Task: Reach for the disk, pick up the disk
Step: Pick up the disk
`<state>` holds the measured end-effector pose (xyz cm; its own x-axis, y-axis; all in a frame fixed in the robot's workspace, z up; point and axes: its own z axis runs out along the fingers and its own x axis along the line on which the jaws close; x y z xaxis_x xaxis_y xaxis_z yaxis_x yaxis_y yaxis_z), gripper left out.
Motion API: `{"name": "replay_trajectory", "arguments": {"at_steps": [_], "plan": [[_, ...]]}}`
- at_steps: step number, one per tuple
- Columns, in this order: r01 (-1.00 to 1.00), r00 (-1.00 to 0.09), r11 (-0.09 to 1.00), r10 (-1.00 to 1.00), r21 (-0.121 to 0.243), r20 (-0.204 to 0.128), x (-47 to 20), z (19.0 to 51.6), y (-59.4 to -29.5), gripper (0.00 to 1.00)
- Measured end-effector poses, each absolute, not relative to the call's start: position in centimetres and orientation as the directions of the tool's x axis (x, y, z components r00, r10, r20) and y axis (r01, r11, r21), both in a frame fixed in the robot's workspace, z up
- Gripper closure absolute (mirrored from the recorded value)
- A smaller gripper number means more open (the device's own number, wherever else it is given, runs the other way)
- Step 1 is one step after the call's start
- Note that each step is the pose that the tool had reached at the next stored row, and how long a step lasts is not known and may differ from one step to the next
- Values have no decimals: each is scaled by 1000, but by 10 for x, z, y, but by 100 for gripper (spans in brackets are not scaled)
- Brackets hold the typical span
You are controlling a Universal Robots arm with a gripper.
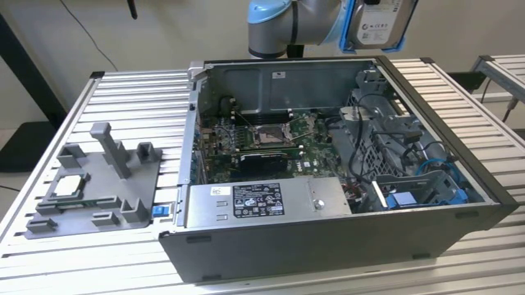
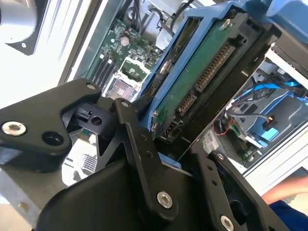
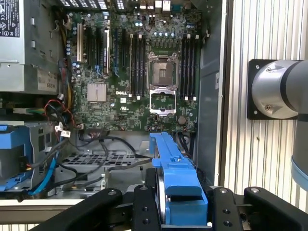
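Observation:
The disk [image 1: 379, 23] hangs high above the back right corner of the open computer case [image 1: 328, 246] in the exterior view. Its white label faces the camera and a blue bracket runs along its edges. In the second wrist view the disk [image 2: 202, 72] shows its green circuit-board side and connectors. My gripper [image 2: 173, 151] is shut on the disk, with black fingers [image 2: 139, 144] clamped against both faces. In the first wrist view the disk's blue bracket edge [image 3: 175, 168] stands between the fingers of the gripper [image 3: 180, 207], above the motherboard [image 3: 130, 72].
A grey power-supply box [image 1: 262, 203] lies at the case's front. A drive cage with blue parts [image 1: 418, 190] and cables fills its right side. A grey fixture [image 1: 98, 184] holding a small processor chip [image 1: 67, 186] sits on the slatted table [image 1: 131, 98]. A blue sleeve [image 2: 288, 207] shows nearby.

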<state>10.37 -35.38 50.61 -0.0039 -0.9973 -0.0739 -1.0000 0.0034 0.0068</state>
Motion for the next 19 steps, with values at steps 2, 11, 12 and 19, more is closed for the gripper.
{"name": "replay_trajectory", "arguments": {"at_steps": [2,11,12,19], "plan": [[-1000,-4,3,-997,7,-74,104,506,-358,100],[-1000,-4,3,-997,7,-74,104,506,-378,100],[-1000,-4,3,-997,7,-74,104,506,-380,100],[-1000,-4,3,-997,7,-74,104,506,-398,100]]}}
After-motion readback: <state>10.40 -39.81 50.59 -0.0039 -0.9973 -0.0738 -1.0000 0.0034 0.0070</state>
